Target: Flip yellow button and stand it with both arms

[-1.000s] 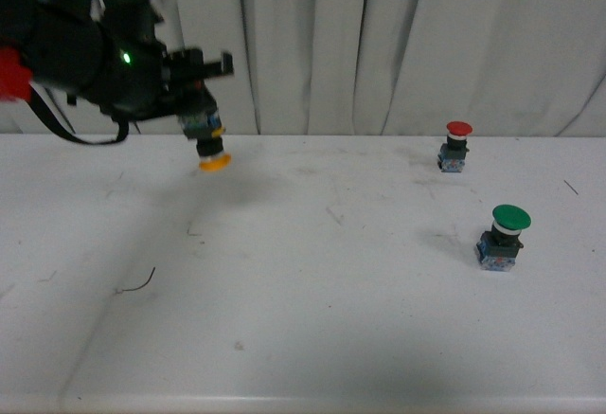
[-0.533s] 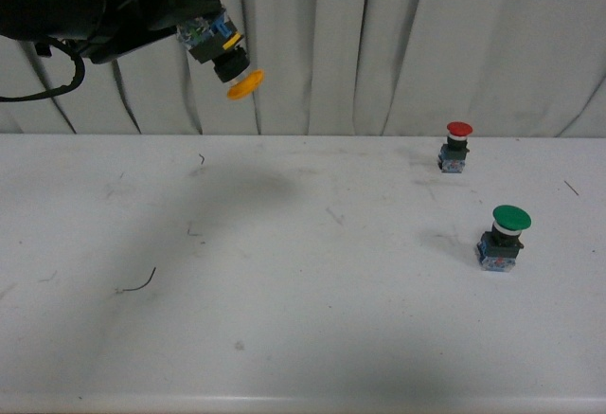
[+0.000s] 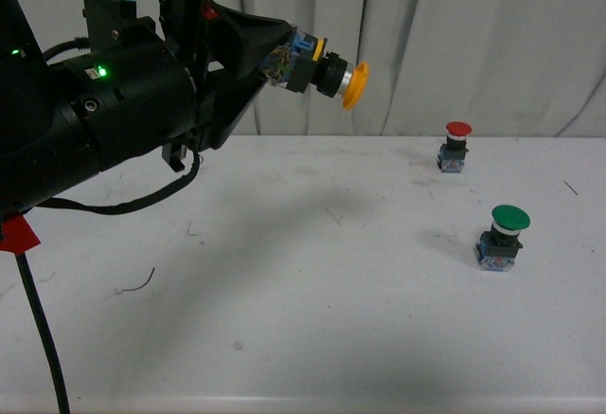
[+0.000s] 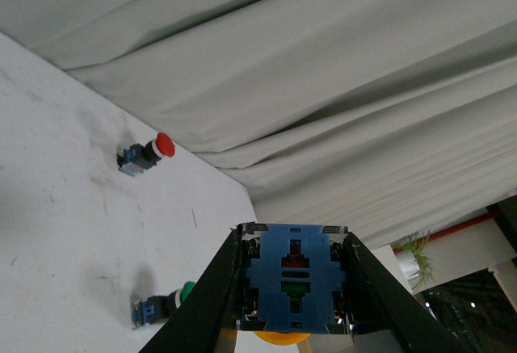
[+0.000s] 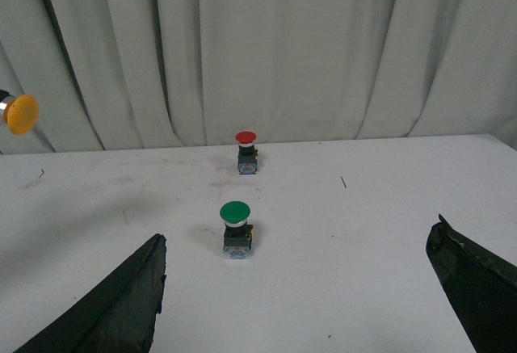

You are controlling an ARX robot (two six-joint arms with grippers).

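Note:
My left gripper (image 3: 284,54) is shut on the yellow button (image 3: 327,73) and holds it high above the table, lying sideways with its yellow cap (image 3: 355,84) pointing right. In the left wrist view the button's blue base (image 4: 292,276) sits clamped between the two black fingers (image 4: 212,288). The cap also shows at the edge of the right wrist view (image 5: 19,114). My right gripper (image 5: 299,304) is open and empty above the table; it does not show in the front view.
A red-capped button (image 3: 457,146) stands at the back right of the white table (image 3: 312,319), and a green-capped button (image 3: 502,237) stands nearer on the right. Both show in the right wrist view, red (image 5: 245,151) and green (image 5: 235,228). A grey curtain (image 3: 473,35) hangs behind.
My left arm has raised the yellow button higher above the table, swung it right and closer to the camera, and turned it from cap-down to lying sideways.

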